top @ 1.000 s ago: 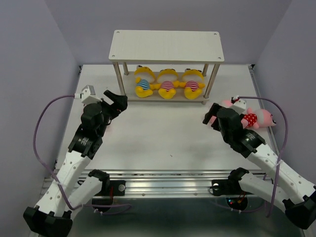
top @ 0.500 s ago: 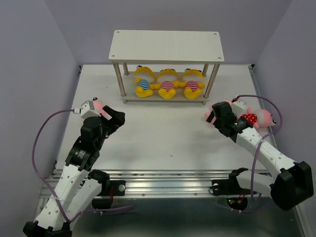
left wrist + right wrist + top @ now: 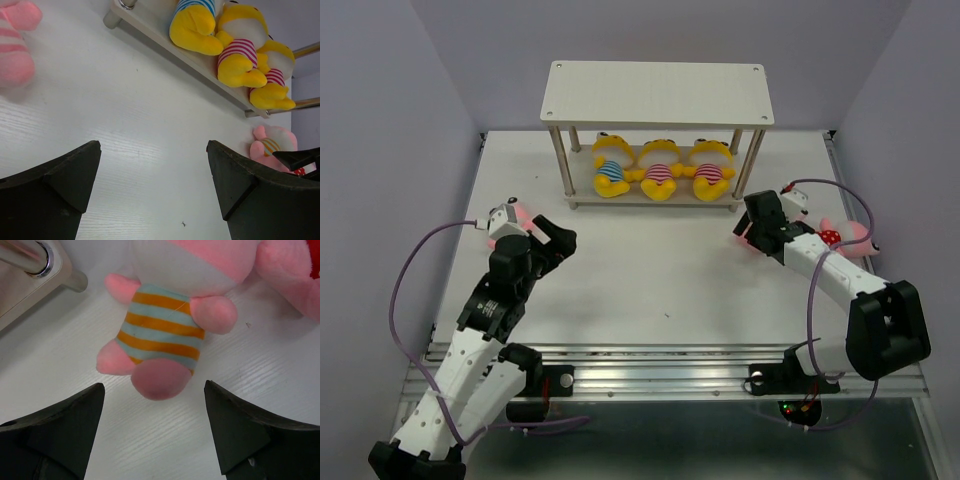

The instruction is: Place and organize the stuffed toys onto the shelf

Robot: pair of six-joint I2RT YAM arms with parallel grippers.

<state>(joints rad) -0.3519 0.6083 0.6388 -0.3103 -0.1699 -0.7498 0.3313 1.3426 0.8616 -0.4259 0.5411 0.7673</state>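
Pink plush marked the left of the scene: one striped pink toy point(image 3: 520, 213) lay on the table point(image 3: 650, 290) just beside the left gripper point(image 3: 558, 232), off the shelf. That gripper's jaws stood fully released and held nothing; its wrist view showed only table between them. At the far centre stood the shelf point(image 3: 658, 92). Its lower board carried three yellow toys point(image 3: 660, 172) in a row, side by side and touching, the left one in blue stripes and the other two in pink stripes. No toy was seen on the upper board. To the right, the right gripper point(image 3: 154, 386) hovered low over a second pink toy point(image 3: 162, 332), this one in orange and pale blue stripes, lying on the table near the shelf's right end. Its jaws were spread to either side of the toy's feet and were not seen to touch it; nothing was grasped. A third pink toy point(image 3: 840, 238), in red with white dots, lay just beside the second, further right. Assessment: the task stood about half done, with three of six toys shelved and three pink toys not yet placed, the upper board being the likely place for them. The step in hand appeared to be a grasp of the orange-striped toy. No brand, label or legible writing was found on any item.
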